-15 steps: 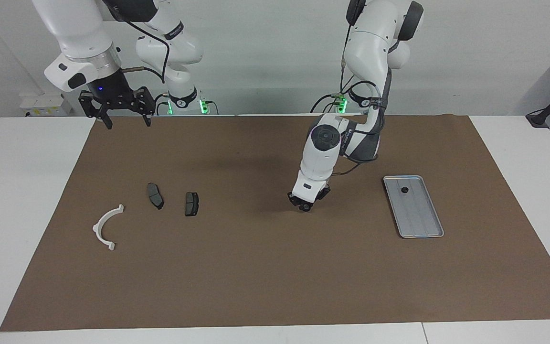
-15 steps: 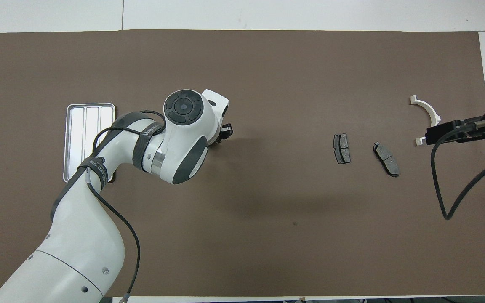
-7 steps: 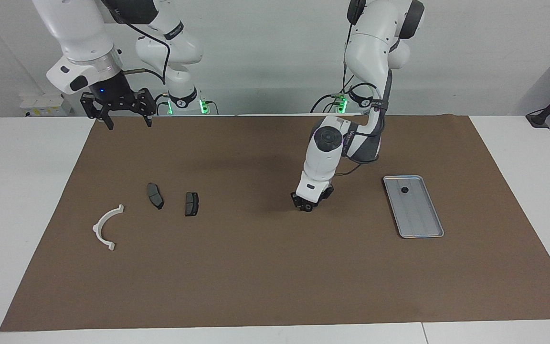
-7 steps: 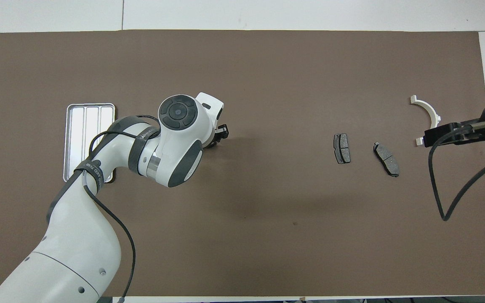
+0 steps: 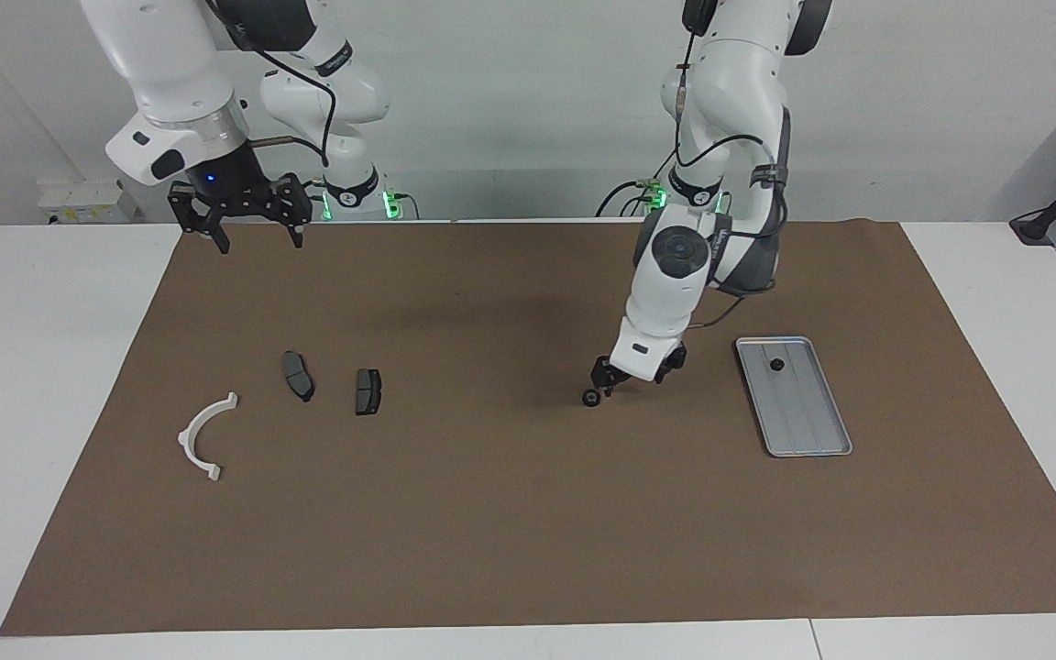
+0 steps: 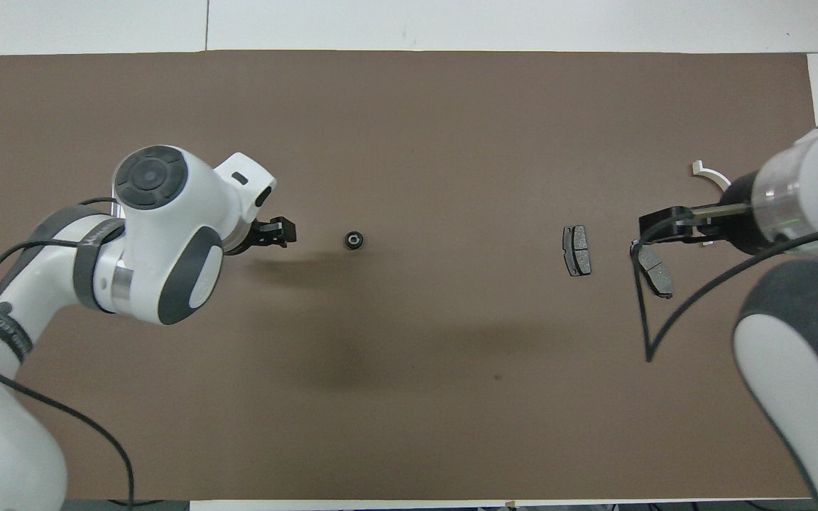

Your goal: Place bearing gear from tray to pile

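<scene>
The bearing gear [image 5: 590,398], a small dark ring, lies alone on the brown mat between the tray and the pile; it also shows in the overhead view [image 6: 354,240]. My left gripper [image 5: 631,378] is open and empty, low over the mat just beside the gear on the tray's side [image 6: 277,233]. The silver tray [image 5: 801,417] lies toward the left arm's end; my left arm hides it from overhead. The pile is two dark pads [image 5: 298,375] [image 5: 368,390] and a white half-ring bracket [image 5: 203,435]. My right gripper [image 5: 256,229] is open, raised high over the mat by the dark pads.
A small dark round part [image 5: 776,364] sits in the tray's end nearer the robots. In the overhead view my right arm [image 6: 799,199] covers part of the bracket [image 6: 704,171], beside the pads [image 6: 576,250] [image 6: 654,270]. The brown mat [image 5: 510,513] covers the table.
My left gripper has let go of the bearing gear, which now lies on the mat, and has drawn back toward the tray. My right gripper has shifted slightly toward the table's middle.
</scene>
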Controlling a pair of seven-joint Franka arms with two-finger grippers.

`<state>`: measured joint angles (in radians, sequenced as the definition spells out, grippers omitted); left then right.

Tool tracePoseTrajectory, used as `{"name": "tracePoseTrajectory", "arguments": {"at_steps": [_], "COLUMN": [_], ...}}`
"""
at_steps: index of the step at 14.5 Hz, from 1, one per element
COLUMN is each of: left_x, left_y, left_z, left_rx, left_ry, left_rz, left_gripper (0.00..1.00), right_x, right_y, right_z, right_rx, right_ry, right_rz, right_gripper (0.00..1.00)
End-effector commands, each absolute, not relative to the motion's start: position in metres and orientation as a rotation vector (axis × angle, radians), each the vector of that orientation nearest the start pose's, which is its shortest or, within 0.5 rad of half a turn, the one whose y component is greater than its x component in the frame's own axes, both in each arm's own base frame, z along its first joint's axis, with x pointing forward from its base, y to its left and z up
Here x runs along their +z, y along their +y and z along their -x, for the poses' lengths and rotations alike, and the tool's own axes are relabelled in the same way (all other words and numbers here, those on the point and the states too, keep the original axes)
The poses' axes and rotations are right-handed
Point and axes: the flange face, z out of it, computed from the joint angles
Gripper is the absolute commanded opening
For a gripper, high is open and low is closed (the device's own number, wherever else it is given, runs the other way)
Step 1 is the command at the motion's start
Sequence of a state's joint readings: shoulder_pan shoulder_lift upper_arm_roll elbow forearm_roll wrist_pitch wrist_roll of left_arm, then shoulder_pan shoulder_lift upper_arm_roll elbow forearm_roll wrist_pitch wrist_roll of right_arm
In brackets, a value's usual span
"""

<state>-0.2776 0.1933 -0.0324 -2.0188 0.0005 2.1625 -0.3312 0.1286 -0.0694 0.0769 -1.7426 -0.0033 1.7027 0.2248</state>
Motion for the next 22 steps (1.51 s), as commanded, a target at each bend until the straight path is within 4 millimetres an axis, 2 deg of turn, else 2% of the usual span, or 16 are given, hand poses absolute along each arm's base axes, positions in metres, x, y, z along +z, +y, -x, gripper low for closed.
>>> {"name": "tracePoseTrajectory", "arguments": {"at_steps": [1, 3, 5, 6, 8, 10, 11, 13, 14, 17, 19, 20, 22], "left_x": [0.345, 0.34, 0.335, 0.333, 0.322, 0.317, 0.316, 0.312, 0.31, 0.306, 0.303, 0.303, 0.301], "left_y": [-0.121, -0.084, -0.054, -0.043, -0.016, -0.004, -0.003, -0.003, -0.003, -0.003, -0.002, -0.001, -0.001], "left_z": [-0.539, -0.543, -0.547, -0.546, -0.542, -0.538, -0.537, -0.536, -0.536, -0.535, -0.535, -0.535, -0.536], "left_rx": [0.11, 0.1, 0.046, 0.036, 0.053, 0.06, 0.065, 0.072, 0.067, 0.053, 0.048, 0.05, 0.043], "left_ry": [0.106, 0.15, 0.163, 0.149, 0.142, 0.123, 0.108, 0.1, 0.1, 0.1, 0.1, 0.095, 0.095], "left_rz": [3.122, 3.127, 3.134, 3.135, 3.137, 3.138, 3.139, 3.14, 3.14, 3.141, 3.141, 3.141, 3.141], "left_gripper": [1.0, 1.0, 0.88, 0.82, 0.79, 0.75, 0.7, 0.57, 0.56, 0.55, 0.55, 0.55, 0.53], "right_x": [0.553, 0.52, 0.491, 0.476, 0.453, 0.43, 0.417, 0.385, 0.371, 0.351, 0.347, 0.342, 0.331], "right_y": [0.178, 0.233, 0.286, 0.306, 0.343, 0.371, 0.38, 0.427, 0.446, 0.466, 0.476, 0.488, 0.495], "right_z": [-0.531, -0.538, -0.545, -0.553, -0.567, -0.572, -0.577, -0.581, -0.584, -0.596, -0.601, -0.598, -0.598], "right_rx": [-0.049, -0.057, -0.055, -0.049, -0.046, -0.018, -0.009, -0.068, -0.092, -0.095, -0.107, -0.11, -0.109], "right_ry": [0.186, 0.32, 0.401, 0.444, 0.492, 0.526, 0.569, 0.589, 0.613, 0.665, 0.654, 0.632, 0.622], "right_rz": [3.107, 3.08, 3.066, 3.061, 3.046, 3.047, 3.053, 3.102, 3.104, 3.074, 3.061, 3.062, 3.061], "right_gripper": [1.0, 1.0, 1.0, 1.0, 1.0, 1.0, 1.0, 1.0, 1.0, 1.0, 1.0, 1.0, 1.0]}}
